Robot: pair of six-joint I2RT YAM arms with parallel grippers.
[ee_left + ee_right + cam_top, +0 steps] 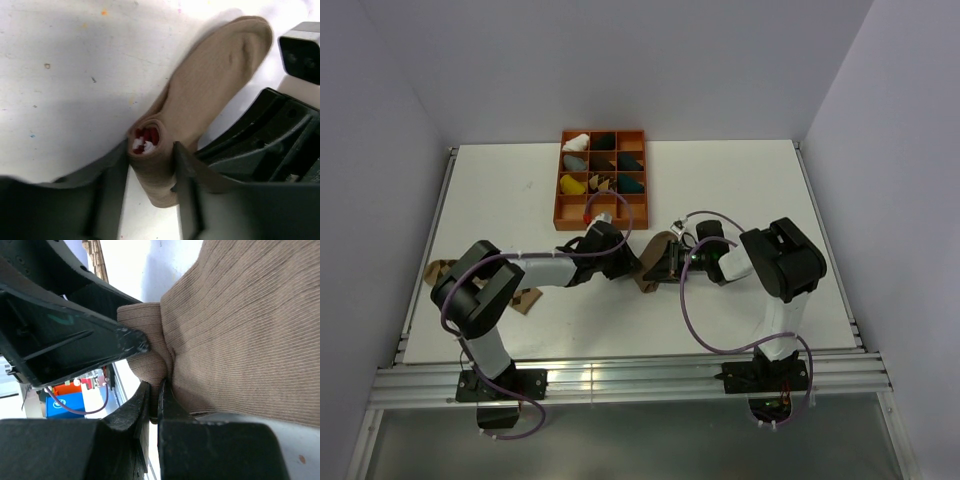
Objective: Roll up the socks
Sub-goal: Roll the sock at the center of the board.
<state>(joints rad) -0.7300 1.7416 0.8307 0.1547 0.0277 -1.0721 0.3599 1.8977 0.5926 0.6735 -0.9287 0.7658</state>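
Observation:
The tan-brown sock lies mid-table between both grippers. In the left wrist view its cuff end is wound into a roll, with red-and-white stripes showing in the roll's open end, and the toe stretches away flat. My left gripper has a finger against each side of that roll. My right gripper is shut, pinching a thin fold of the same sock beside the roll. The argyle sock lies at the left, partly hidden under my left arm.
An orange divided tray holding several sock bundles stands at the back, just beyond the grippers. The two grippers are nearly touching. The right gripper's black body crowds the left wrist view. A metal rail runs along the near edge.

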